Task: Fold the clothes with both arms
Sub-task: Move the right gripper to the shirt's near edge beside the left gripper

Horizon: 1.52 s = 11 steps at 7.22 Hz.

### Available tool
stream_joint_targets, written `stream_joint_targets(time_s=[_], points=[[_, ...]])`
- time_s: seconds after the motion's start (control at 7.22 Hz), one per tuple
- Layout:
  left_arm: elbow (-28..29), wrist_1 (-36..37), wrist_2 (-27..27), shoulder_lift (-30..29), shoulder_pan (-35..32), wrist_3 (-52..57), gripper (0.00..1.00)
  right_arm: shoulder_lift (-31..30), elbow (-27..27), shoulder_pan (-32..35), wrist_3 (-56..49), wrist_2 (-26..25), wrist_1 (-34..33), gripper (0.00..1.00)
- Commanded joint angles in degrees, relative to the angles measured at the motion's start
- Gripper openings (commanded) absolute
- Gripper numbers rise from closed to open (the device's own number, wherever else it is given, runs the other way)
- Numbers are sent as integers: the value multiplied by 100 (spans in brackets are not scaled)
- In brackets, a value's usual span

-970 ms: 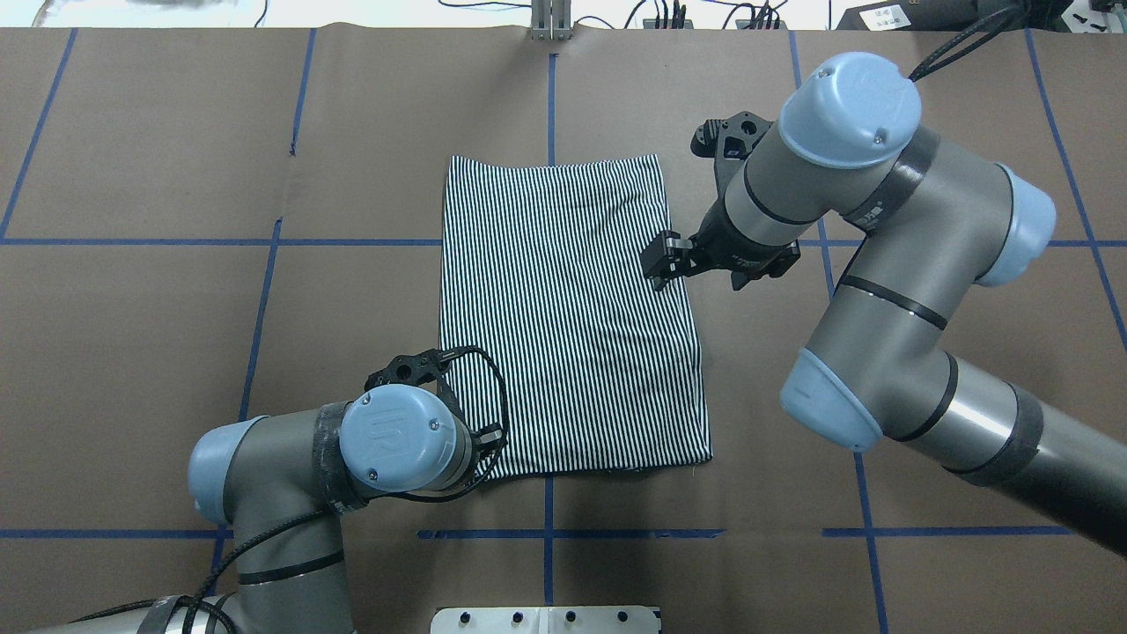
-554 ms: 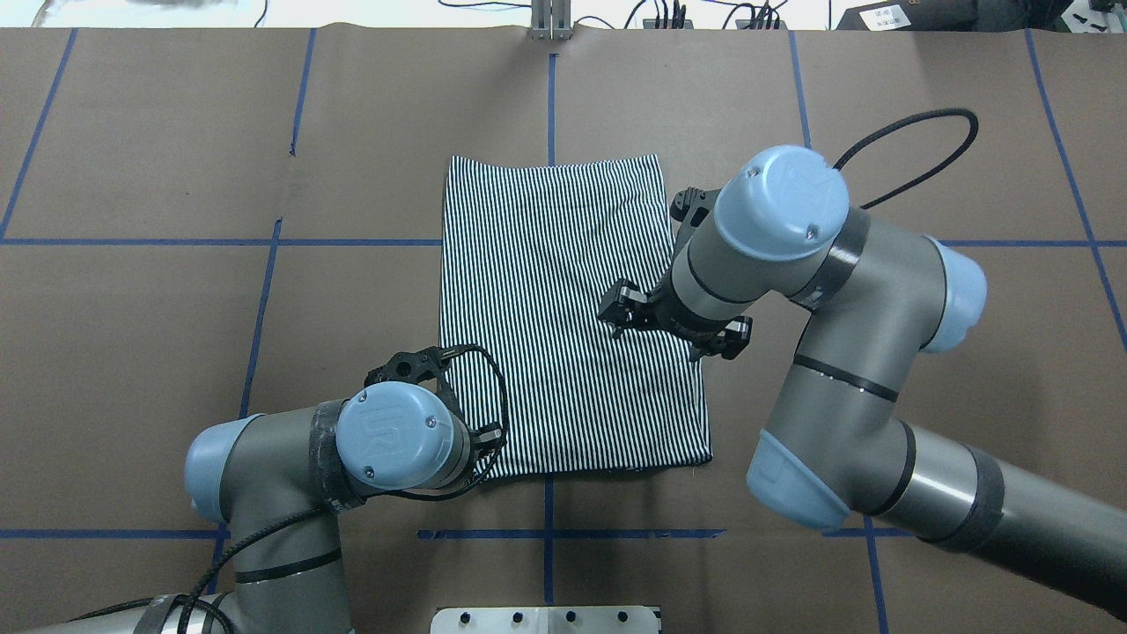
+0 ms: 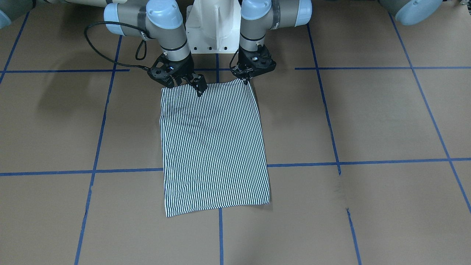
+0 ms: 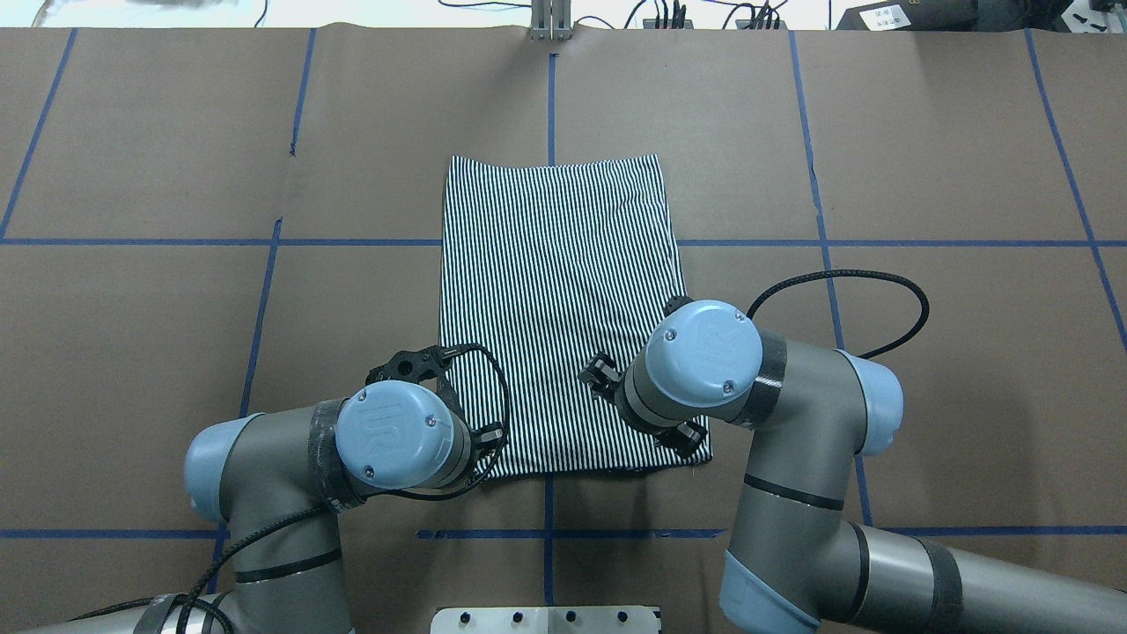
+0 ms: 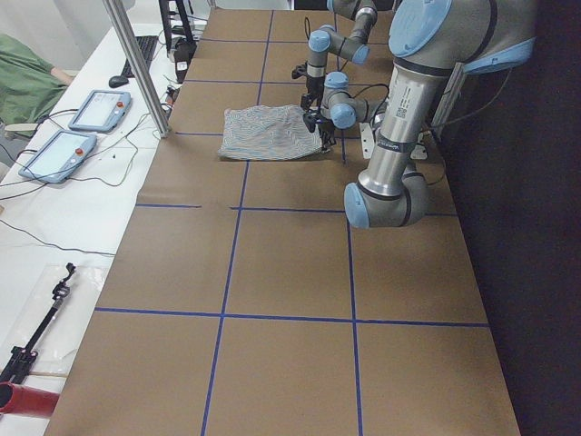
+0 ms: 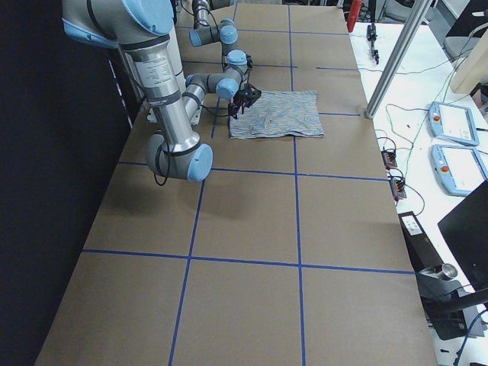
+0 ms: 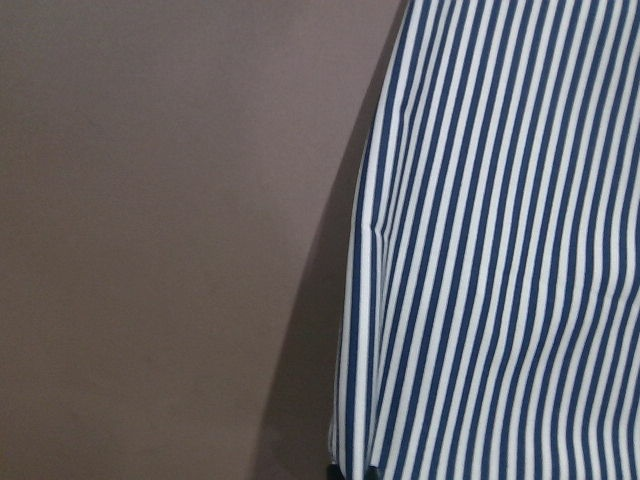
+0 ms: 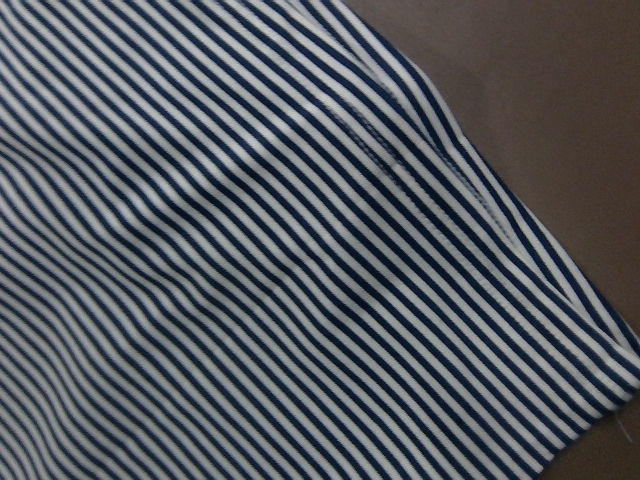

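Note:
The striped polo shirt (image 4: 555,291) lies folded into a flat rectangle on the brown table, also seen in the front-facing view (image 3: 213,147). Only stripes show; collar and placket are hidden. My left gripper (image 3: 245,78) is at the shirt's near-left corner, its fingers pinched together on the cloth edge. In the left wrist view the shirt (image 7: 500,250) edge rises slightly off the table. My right gripper (image 3: 187,85) hovers open just over the near-right corner. The right wrist view is filled by the shirt (image 8: 250,250) and its hemmed corner. In the overhead view the left wrist covers its fingertips.
The white pedestal base (image 3: 211,25) stands just behind the shirt's near edge. Blue tape lines (image 4: 264,291) grid the brown table cover. A metal post (image 5: 136,64) and teach pendants (image 5: 95,109) stand beyond the far side of the table.
My right arm swung from the shirt's right edge back toward the robot, ending over the near-right corner. The left arm stayed at its corner.

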Motion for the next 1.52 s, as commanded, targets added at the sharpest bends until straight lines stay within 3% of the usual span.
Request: stream_joint_targets(time_s=[0.0,1.11,1.25,1.39], points=[[-6,0,-1,-3,1,-4,0,-149,-86,-207,324,-121,-26,100],[3,0,8,-3,10,-4,0,-97,-253,-366,359,-262,-79,100],[3,0,16,-3,10,-4,0,-88,-253,-357,368,-262,-88,78],[3,0,17,-3,10,-4,0,-97,-236,-331,360,-253,-88,22]])
